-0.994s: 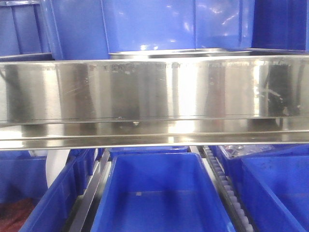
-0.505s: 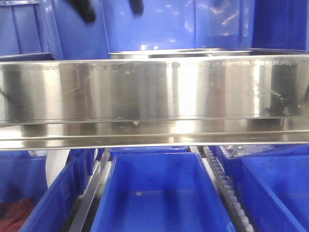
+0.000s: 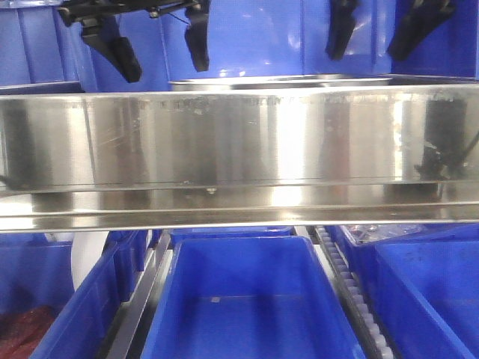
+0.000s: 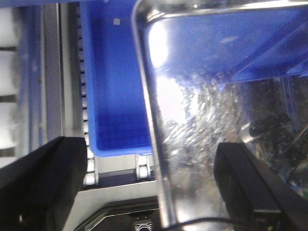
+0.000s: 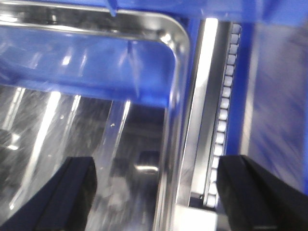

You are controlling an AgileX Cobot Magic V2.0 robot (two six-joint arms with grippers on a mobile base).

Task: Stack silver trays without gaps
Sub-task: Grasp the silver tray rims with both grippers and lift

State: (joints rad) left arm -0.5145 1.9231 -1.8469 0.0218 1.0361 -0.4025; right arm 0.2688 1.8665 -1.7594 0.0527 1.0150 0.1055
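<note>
Nearest, an open blue bin (image 3: pixel 247 299) sat on the lower level, under the long steel shelf rail (image 3: pixel 239 142). Just behind the rail's top edge, the rim of a silver tray (image 3: pixel 299 80) showed. Above it, the left fingers (image 3: pixel 123 52) and right fingers (image 3: pixel 340 34) were both spread wide, holding nothing. Each pair straddled one side rim of the tray. More blue bins (image 3: pixel 247 37) stood farthest back.
</note>
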